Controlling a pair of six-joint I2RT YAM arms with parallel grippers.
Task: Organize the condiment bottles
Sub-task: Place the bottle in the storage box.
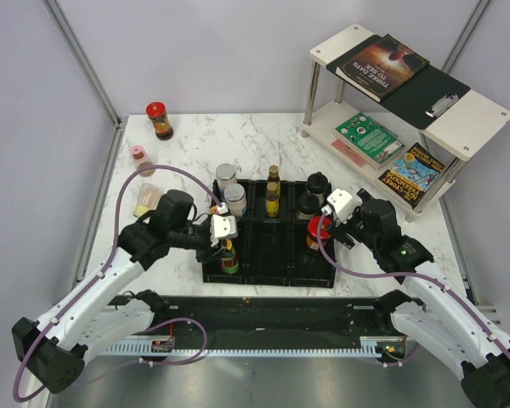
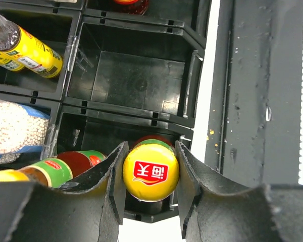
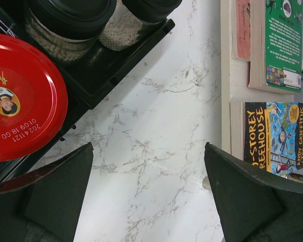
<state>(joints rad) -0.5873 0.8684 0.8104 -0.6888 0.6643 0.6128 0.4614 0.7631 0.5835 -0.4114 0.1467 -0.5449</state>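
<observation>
**Left tool** (image 2: 150, 160): closed on the yellow-capped sauce bottle (image 2: 150, 173), with one finger on either side of its cap. The bottle stands upright in the near-left compartment of the black tray (image 2: 136, 75). A second sauce bottle (image 2: 55, 170) stands upright just beside it; I cannot tell which compartment it is in.

**Right tool** (image 3: 147, 166): my jaws are spread wide and hold nothing. The tool hangs over bare tabletop (image 3: 156, 116) at the tray's right edge, beside the red-capped jar (image 3: 20, 96) standing in the tray's right column.

**Also in the tray, far row:**
- silver-lidded jar (image 1: 235, 198), left
- slim dark bottle (image 1: 273, 191), middle
- two black-lidded jars (image 1: 318, 185), right

**Loose on the tabletop, far left:**
- another red-capped jar (image 1: 160, 119)
- pink-lidded shaker (image 1: 140, 158)

**Far right:** shelf (image 1: 459, 119) carrying books (image 1: 382, 64).
</observation>
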